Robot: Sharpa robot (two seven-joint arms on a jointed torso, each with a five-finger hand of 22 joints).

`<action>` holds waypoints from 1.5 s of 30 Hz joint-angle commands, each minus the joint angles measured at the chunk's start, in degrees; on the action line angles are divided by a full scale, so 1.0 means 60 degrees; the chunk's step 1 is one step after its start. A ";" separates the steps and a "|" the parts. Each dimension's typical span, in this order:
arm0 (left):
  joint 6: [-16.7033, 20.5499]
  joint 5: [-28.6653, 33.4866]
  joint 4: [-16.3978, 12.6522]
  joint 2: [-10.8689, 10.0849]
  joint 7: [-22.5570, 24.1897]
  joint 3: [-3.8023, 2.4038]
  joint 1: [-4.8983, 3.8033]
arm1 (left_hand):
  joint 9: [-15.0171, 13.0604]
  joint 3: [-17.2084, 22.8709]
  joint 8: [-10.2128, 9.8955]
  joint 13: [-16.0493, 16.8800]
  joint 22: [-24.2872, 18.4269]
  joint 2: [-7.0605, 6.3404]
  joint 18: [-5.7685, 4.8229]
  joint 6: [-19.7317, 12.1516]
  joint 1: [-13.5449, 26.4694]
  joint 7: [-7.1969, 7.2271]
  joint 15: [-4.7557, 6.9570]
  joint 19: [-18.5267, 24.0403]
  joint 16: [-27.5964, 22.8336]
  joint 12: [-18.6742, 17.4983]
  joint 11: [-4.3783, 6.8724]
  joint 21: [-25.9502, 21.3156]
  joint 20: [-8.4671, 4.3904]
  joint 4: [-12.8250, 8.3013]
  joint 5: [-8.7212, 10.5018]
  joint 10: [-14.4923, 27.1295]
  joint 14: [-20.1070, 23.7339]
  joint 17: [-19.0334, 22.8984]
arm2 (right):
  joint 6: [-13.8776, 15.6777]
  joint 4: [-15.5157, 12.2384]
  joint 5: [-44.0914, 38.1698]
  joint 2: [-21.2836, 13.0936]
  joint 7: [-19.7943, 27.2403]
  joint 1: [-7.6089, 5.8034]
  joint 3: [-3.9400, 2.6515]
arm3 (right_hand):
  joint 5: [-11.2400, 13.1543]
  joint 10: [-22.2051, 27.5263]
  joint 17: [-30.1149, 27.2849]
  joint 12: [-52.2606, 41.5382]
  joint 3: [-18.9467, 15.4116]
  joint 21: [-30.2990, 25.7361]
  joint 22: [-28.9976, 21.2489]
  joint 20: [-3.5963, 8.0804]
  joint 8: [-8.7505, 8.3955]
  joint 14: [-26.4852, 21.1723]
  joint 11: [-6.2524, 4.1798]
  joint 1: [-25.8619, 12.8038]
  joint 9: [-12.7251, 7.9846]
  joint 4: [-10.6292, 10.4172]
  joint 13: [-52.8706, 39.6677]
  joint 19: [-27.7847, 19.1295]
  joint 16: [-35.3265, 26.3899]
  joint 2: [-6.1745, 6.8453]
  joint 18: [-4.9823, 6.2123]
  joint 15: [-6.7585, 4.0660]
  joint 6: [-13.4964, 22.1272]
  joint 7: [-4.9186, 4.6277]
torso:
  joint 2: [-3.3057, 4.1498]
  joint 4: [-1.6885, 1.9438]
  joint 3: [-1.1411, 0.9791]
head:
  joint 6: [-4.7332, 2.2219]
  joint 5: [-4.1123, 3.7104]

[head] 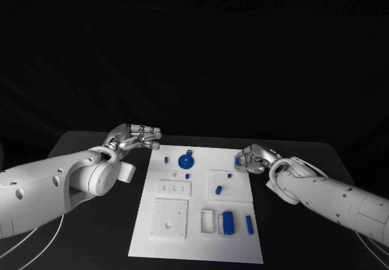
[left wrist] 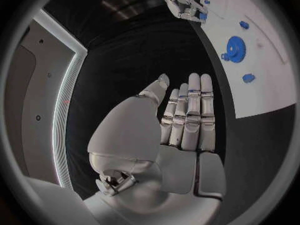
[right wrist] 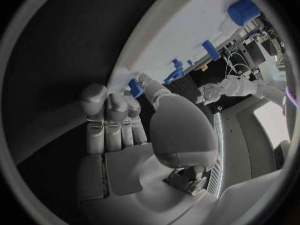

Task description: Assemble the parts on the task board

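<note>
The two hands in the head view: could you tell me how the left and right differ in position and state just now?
The left hand hovers over the black table off the task board's far left corner; the right hand is at the board's right edge. The left hand's fingers are extended and hold nothing; the right hand's fingers close on a small blue part. Both are silver hands on white arms.

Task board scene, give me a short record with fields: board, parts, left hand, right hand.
board: white task board in the middle of the black table
parts: blue gear near the far end; blue cylinder near the near end; smaller blue pieces between
left hand: off the board's far left corner, fingers straight and together, holding nothing
right hand: at the board's right edge, fingertips on a small blue part; grip unclear
</note>
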State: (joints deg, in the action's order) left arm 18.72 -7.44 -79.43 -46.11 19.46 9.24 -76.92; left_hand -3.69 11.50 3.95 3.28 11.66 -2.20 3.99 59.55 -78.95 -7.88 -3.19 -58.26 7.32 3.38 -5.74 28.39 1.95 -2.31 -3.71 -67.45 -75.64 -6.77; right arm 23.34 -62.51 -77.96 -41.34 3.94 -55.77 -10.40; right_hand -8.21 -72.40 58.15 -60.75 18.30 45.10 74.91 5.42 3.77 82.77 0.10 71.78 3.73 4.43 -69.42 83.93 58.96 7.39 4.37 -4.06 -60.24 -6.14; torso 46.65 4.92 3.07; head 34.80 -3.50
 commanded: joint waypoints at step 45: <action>-0.1742 -0.2719 0.0424 0.0648 -0.2975 -0.0032 -0.0533 | -0.0029 -0.0532 -0.0045 0.0088 0.1473 0.0075 -0.0267 0.0960 0.0541 0.0554 0.1058 -0.0829 0.4385 0.0017 0.0999 0.2424 -0.1038 0.0559 -0.0846 -0.2987 -0.0751 -0.2984 | -0.0858 -0.1291 -0.0477 0.0209 -0.2129 -0.0445 -0.0501 | 0.0887 -0.0166 0.0206 0.0051 0.0570 -0.0014 0.0904 0.0227 -0.0016 0.0038 -0.0319 -0.0109 0.0451 0.0822 -0.0228 0.0531 -0.0074 -0.1016 -0.0155 -0.0230 -0.1682 0.0526 | -0.0282 -0.0059 -0.0020 | -0.0127 0.0148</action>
State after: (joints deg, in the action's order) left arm 13.72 -17.62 -77.36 -42.76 7.74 9.13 -79.77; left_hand -3.88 8.27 3.95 3.74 20.13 -1.61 3.07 65.57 -76.15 -4.52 2.77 -63.37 32.73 3.38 0.14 42.40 -4.01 0.66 -8.50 -83.77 -80.14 -24.07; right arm 21.80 -69.85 -78.97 -40.39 -4.56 -58.26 -13.39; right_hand -2.60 -73.22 59.34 -60.74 21.59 45.09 74.91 6.44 3.46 82.91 -1.74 71.09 4.14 9.64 -70.73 83.93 58.74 1.12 4.38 -5.02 -67.61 -4.32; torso 45.48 4.59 2.97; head 34.16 -2.83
